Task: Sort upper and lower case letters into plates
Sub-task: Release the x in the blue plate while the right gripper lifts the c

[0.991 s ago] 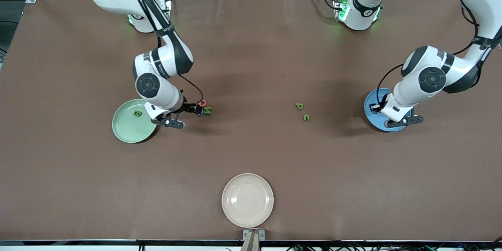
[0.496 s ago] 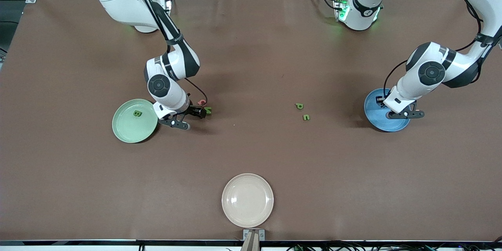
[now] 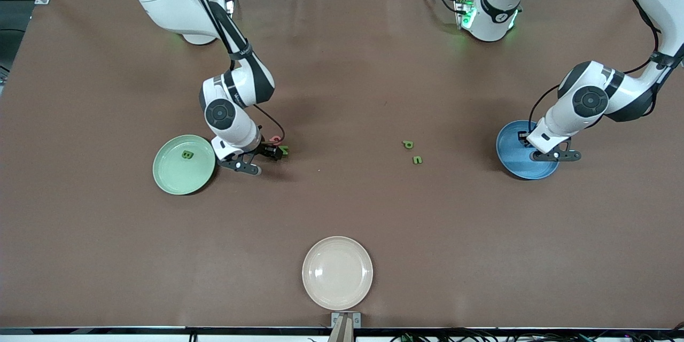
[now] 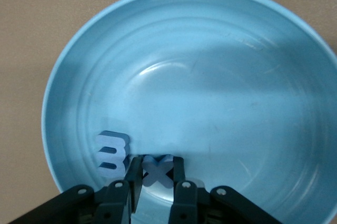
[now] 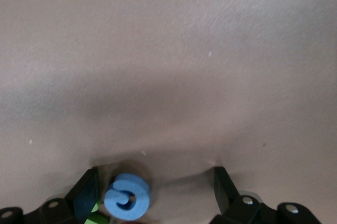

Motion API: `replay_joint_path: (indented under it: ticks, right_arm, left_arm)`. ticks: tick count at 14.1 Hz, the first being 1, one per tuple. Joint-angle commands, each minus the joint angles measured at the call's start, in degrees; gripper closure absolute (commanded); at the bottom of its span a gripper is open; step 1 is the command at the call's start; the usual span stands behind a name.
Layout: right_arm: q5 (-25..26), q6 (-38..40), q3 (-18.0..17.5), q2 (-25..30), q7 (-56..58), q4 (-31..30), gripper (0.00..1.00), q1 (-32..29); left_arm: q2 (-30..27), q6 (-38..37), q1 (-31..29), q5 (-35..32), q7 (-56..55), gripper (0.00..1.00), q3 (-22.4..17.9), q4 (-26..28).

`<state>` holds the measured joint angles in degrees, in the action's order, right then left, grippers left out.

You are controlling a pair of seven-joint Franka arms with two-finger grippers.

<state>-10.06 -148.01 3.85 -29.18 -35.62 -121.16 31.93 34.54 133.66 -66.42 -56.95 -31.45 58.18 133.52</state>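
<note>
The left gripper [image 4: 157,182] is clamping a blue x [image 4: 156,168] over the blue plate [image 3: 515,168], beside one blue m [image 4: 112,153]. The right gripper [image 5: 155,195] is standing apart around a blue letter [image 5: 127,196] at centre-left of the counter [image 3: 342,208]. One green letter [image 3: 187,154] is lying in the green plate [image 3: 171,176]; two green letters [image 3: 407,144] are sitting mid-frame.

I count three plates: one pale green plate [image 3: 183,164], one blue plate [image 3: 518,160], one cream-white plate [image 3: 337,272]. Letter pieces: four green [image 3: 408,144], three blue [image 4: 112,152], and possibly one red [image 3: 274,139], mostly hidden.
</note>
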Motion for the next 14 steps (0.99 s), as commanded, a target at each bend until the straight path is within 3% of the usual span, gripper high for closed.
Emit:
replay_joint_path:
  ticks: [1,2,4,5,9,12,14]
  right_arm:
    - [-0.3,-1.0,1.5,1.1,-1.6,-2.3,0.05,2.9]
    - [-0.3,-1.0,1.5,1.1,-1.6,-2.7,0.05,2.9]
    - [0.0,-0.9,1.6,1.4,-1.6,-3.4,0.05,3.0]
    - [0.6,-0.9,1.6,1.6,-1.6,-3.8,0.06,2.9]
    - [2.5,-0.8,1.9,1.6,-1.6,-3.9,0.27,2.8]
    - [2.5,-0.8,1.9,1.6,-1.6,-3.9,0.57,2.8]
    - [2.5,-0.8,1.9,1.6,-1.6,-3.9,0.72,2.8]
  left_arm:
    - [0.4,0.9,-0.3,-1.4,0.5,0.83,-0.4,0.4]
    - [0.4,0.9,-0.3,-1.4,0.6,0.7,-0.4,0.4]
    - [0.0,0.8,-0.3,-1.3,0.6,0.11,-0.3,0.4]
    - [-0.3,0.4,-0.3,-1.1,0.4,0.01,-0.1,0.3]
    - [-1.1,-0.5,-0.7,4.2,0.0,0.01,6.4,-0.3]
    - [-0.7,-6.3,-0.1,10.8,-1.8,0.0,13.5,-4.0]
    - [-0.4,-7.1,4.4,13.7,-6.4,0.01,14.2,-6.2]
